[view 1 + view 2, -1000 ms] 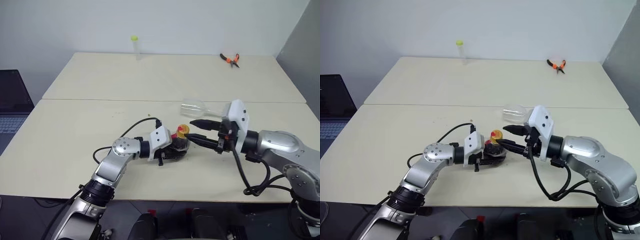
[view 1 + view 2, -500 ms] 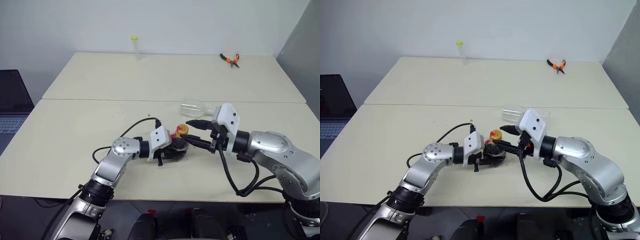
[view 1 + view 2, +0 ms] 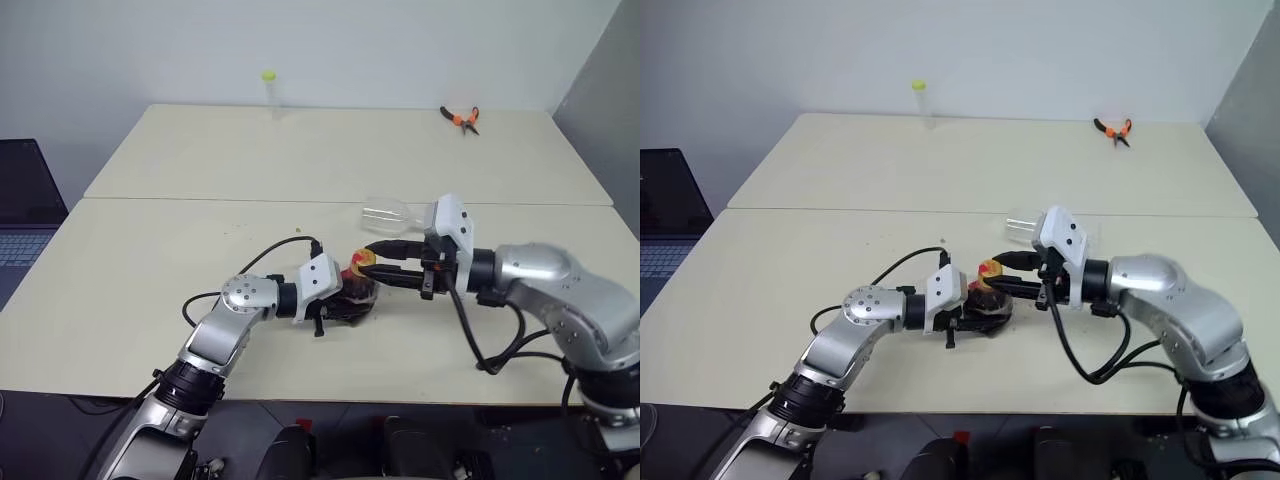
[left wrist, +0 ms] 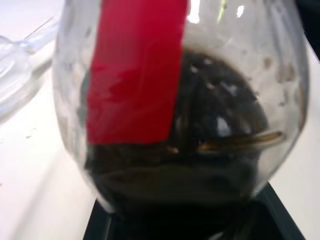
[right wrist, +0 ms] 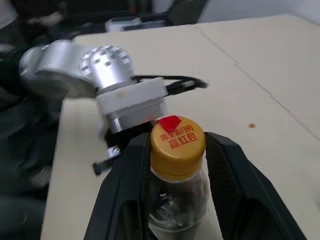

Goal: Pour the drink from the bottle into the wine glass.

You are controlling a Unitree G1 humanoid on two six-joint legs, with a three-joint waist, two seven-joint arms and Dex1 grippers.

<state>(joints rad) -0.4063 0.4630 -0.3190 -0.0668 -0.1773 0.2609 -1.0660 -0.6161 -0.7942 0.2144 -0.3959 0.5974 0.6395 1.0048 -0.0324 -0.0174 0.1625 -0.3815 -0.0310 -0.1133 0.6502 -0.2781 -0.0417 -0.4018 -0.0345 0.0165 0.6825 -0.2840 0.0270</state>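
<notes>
Near the front middle of the tabletop [image 3: 150, 250], the bottle [image 3: 352, 290] stands in the jaws of the left gripper [image 3: 345, 297], which reaches in from the left and is closed around its round lower body; the left wrist view shows that body close up, with the dark drink [image 4: 200, 165] filling the lower part and a strip of red label [image 4: 132, 70] running up toward the neck; the bottle looks roughly upright, its yellow cap [image 3: 361, 259] on top and still screwed on. The right gripper [image 3: 384, 264] comes in from the right at cap height; its two black fingers [image 5: 230, 175] stand one on each side of the cap, partly open, close beside it; whether they press on it I cannot tell; the right wrist view shows the cap [image 5: 177, 142] between them, red print on its top. Just behind the right gripper, the wine glass [image 3: 388, 212] lies on its side on the tabletop, bowl toward the left, apart from the bottle. Far back on the tabletop a thin clear tube [image 3: 270, 92] with a yellow-green cap stands upright; at the back right lies a pair of orange-handled pliers [image 3: 461, 119]; a laptop [image 3: 25, 215] sits off the left edge.
</notes>
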